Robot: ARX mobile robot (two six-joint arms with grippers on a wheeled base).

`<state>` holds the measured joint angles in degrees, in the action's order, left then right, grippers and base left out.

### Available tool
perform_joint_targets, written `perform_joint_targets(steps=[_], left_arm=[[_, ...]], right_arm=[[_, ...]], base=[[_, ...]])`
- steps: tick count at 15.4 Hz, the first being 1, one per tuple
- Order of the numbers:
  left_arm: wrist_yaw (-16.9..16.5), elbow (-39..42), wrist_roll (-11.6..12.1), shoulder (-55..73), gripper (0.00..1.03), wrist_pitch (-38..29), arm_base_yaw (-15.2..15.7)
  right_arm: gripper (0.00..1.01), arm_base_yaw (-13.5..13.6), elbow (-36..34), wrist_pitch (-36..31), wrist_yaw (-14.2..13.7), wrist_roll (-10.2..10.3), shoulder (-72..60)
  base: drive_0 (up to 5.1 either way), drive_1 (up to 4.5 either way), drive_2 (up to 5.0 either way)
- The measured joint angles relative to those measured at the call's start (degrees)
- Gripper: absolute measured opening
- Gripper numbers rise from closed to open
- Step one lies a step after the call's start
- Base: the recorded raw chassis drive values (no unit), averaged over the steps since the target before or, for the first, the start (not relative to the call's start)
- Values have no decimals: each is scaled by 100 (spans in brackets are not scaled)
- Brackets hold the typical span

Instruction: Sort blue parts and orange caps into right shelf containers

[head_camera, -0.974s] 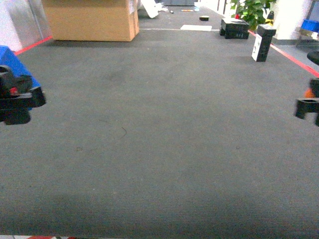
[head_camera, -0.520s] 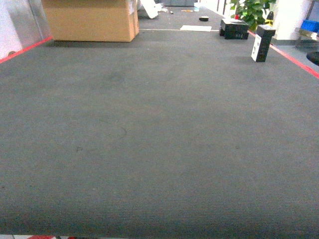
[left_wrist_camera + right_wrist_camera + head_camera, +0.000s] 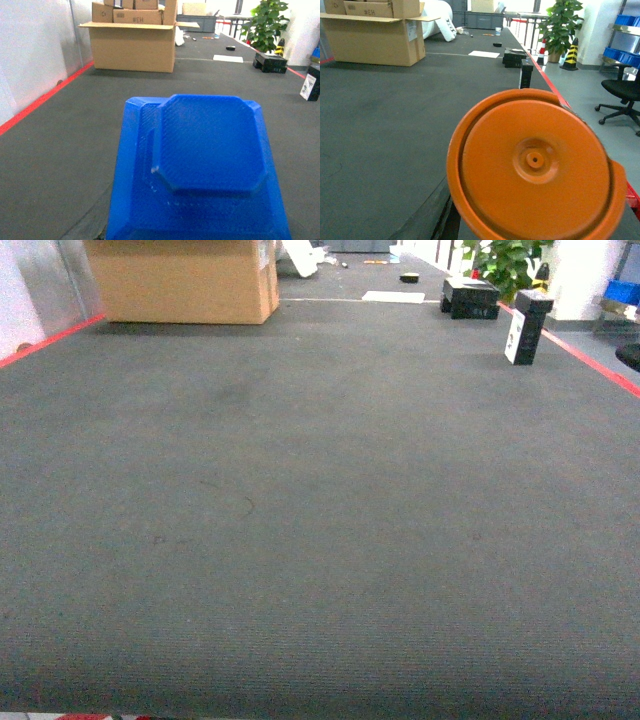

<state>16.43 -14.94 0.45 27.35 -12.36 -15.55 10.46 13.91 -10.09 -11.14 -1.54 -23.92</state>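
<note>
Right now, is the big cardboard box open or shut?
Open: the cardboard box has its top flaps spread outward, and smaller boxes stand up out of it.

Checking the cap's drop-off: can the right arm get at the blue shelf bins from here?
Probably not. The blue bins sit on a shelf far behind the office chair; the orange cap looks nowhere near them.
</note>
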Motion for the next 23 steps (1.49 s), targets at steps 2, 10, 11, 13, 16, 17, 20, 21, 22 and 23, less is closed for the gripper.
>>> perform_joint_targets(steps=[2,10,11,13,16,17,20,21,22,23], left_arm=[[-431,380,-4,-339,43,9,380],[-1646,1110,-24,-1355,43,264,1534],[-1644,1154,-24,-1434,43,317,1539],[-1641,1220,-24,-1613,43,417,1545],[-1646,1438,-22,-2542,43,1279,1545],[-1644,1434,-31,-2682,43,1316,1543],[-1644,1436,-42,-2675,43,1279,1554],[-1626,1436,-42,-2675,43,1270,1554],[-1644,1436,-42,-2675,43,1266,1554],[-1641,1436,-42,-2675,43,1270,1554]], right_arm=[[45,-236,-330,-13,282,66,247],[44,-1047,-1034,168,1117,109,1165],[44,-1047,-1067,203,1117,109,1239],[44,-1047,-1121,968,1134,109,1838],[44,-1047,-1314,999,1117,111,2361],[44,-1047,-1314,1095,1104,111,2350],[44,-1047,-1314,1045,1119,111,2365],[44,-1047,-1316,1049,1115,111,2365],[44,-1047,-1316,1047,1115,111,2365],[44,-1047,-1314,1047,1117,111,2365]], base=[[0,0,0],[0,0,0],[0,0,0],[0,0,0],[0,0,0],[0,0,0],[0,0,0],[0,0,0],[0,0,0],[0,0,0]])
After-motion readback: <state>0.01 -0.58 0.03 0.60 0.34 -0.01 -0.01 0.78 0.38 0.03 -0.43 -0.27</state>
